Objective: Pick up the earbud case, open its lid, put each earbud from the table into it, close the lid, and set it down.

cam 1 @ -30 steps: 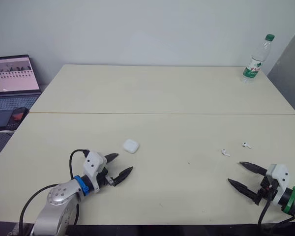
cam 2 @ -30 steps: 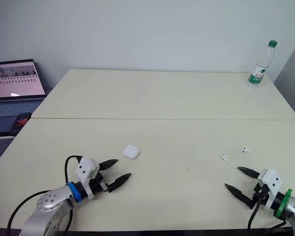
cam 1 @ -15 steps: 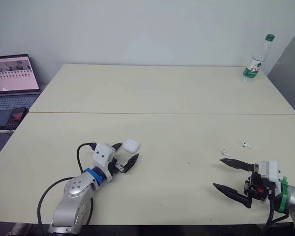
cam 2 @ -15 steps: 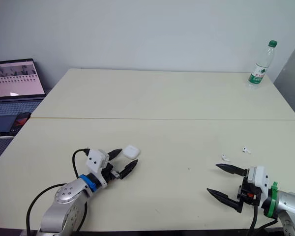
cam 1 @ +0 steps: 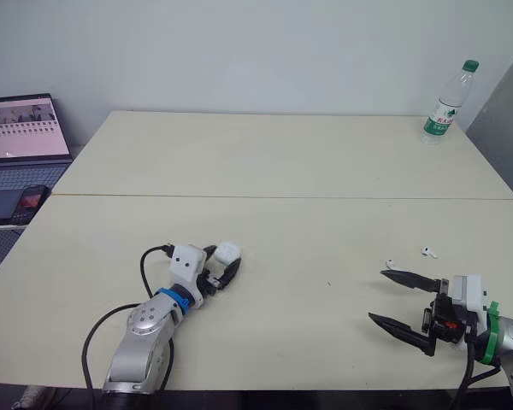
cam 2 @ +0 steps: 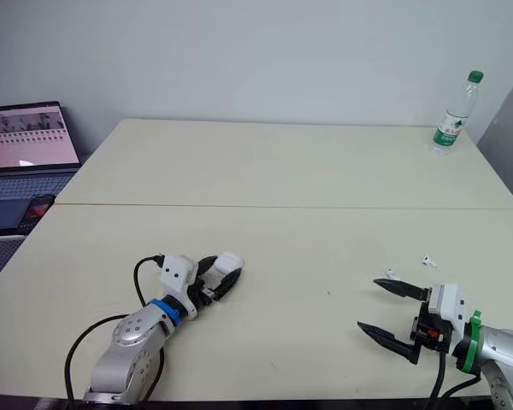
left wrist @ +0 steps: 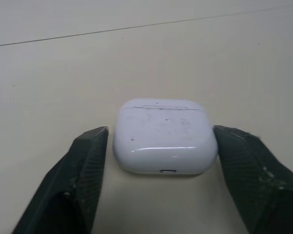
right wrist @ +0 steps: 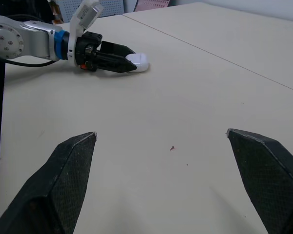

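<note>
While the lid of the small white rounded plastic earbud case (left wrist: 165,144) sat shut, the task stood at its first step, the pick-up. Far left, off the pale cream table (cam 1: 291,162), an open grey laptop (cam 1: 17,128) glowed beside a dark phone (cam 1: 30,201). On the near left of the table the left gripper (cam 1: 224,261) lay low with its jaws apart around the case, one black finger (left wrist: 83,165) just beside each flank. The case rested flat on the table between them, not yet lifted.

Right of centre, two tiny white earbuds (cam 1: 392,264) (cam 1: 427,251) lay loose and near each other. Just in front of them hovered the right gripper (cam 1: 376,295), jaws spread wide and holding nothing. At the far right corner stood a clear plastic bottle with a green cap (cam 1: 445,102).

By my reading, the next move called for closing squarely on the case's smooth, rounded sides, which could slip out under an uneven squeeze, and then lifting.
</note>
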Controlling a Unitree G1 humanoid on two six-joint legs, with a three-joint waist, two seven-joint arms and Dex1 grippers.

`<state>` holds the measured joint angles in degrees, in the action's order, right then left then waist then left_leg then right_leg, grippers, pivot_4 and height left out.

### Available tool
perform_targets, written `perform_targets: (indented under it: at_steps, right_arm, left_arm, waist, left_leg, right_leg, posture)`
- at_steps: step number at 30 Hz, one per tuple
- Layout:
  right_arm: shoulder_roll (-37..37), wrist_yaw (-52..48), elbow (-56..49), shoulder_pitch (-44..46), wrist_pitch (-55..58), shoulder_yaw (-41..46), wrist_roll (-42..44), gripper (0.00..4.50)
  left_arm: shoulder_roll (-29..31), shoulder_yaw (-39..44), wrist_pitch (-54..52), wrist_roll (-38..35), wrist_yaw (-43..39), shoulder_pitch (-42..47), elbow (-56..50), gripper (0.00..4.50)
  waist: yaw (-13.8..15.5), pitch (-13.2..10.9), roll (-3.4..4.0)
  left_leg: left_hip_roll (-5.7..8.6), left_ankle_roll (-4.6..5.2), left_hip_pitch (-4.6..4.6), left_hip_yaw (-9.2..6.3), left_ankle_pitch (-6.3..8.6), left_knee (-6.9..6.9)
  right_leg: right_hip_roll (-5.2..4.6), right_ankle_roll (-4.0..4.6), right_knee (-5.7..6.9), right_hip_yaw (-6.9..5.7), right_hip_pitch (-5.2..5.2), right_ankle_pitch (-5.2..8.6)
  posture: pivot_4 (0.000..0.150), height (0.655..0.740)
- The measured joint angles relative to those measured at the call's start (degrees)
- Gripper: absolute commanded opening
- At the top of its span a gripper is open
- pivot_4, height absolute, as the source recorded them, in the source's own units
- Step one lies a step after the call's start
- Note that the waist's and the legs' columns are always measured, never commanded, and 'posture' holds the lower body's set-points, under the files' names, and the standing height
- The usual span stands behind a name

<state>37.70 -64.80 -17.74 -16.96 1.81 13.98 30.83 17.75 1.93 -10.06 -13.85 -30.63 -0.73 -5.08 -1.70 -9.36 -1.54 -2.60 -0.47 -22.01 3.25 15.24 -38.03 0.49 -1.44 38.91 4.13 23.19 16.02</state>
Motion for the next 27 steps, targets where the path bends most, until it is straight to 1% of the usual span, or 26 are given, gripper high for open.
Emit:
perform_targets:
  at_steps: [2,6,8,11,14,27]
  right_arm:
    - [-0.02,0.18,0.0,0.08,0.0,-0.02,-0.19,4.5]
    - [-0.19,1.95,-0.01,0.49,0.2,-0.03,-0.59,4.5]
    - [-0.37,4.15,-0.43,1.05,2.12,-0.1,-0.41,4.5]
    - [-2.29,10.01,-2.95,4.39,8.12,-0.61,1.92,4.5]
    - [-2.27,12.38,-5.02,6.44,11.37,-1.31,2.65,4.5]
    - [-2.13,12.39,-5.0,6.28,11.31,-1.66,1.19,4.5]
  left_arm:
    - [-0.06,0.16,0.62,-0.45,-0.11,-0.12,-0.24,2.73]
    - [-0.12,0.24,2.12,-1.26,-0.23,0.14,-0.38,1.68]
    - [-0.11,0.06,3.01,-1.53,-0.93,0.48,-1.03,1.16]
    - [-0.02,-0.49,2.81,-1.89,-1.93,1.88,-1.57,1.16]
    - [0.16,-0.51,2.39,-1.95,-2.58,2.28,-1.53,1.16]
    - [1.23,0.06,2.83,-2.92,-4.09,0.78,-1.33,1.16]
  waist:
    - [0.0,0.02,0.0]
    - [0.0,0.09,0.05]
    - [0.0,0.14,0.07]
    - [-0.12,0.15,0.09]
    - [-0.08,0.15,0.08]
    - [-0.04,0.17,0.08]
  left_leg:
    - [0.0,0.0,0.0,-0.01,0.0,0.0]
    - [0.01,0.0,0.04,-0.01,0.0,-0.01]
    - [0.01,0.0,0.06,0.0,-0.01,-0.02]
    - [0.0,-0.01,0.1,0.01,-0.02,-0.04]
    - [0.0,-0.01,0.08,-0.01,-0.03,-0.04]
    - [0.0,0.0,0.07,0.0,-0.02,-0.03]
  right_leg:
    - [0.0,0.0,0.0,-0.01,-0.01,0.0]
    - [0.0,-0.02,0.0,0.0,-0.04,-0.01]
    - [0.0,-0.05,0.01,0.01,-0.06,-0.03]
    - [0.02,-0.08,0.05,0.05,-0.06,-0.11]
    - [0.07,-0.06,0.03,0.03,-0.06,-0.1]
    - [0.03,-0.1,-0.01,0.04,-0.06,-0.08]
  posture:
    - [0.15,0.7362]
    - [0.15,0.7362]
    - [0.15,0.7362]
    - [0.15,0.7362]
    - [0.15,0.7362]
    - [0.15,0.7362]
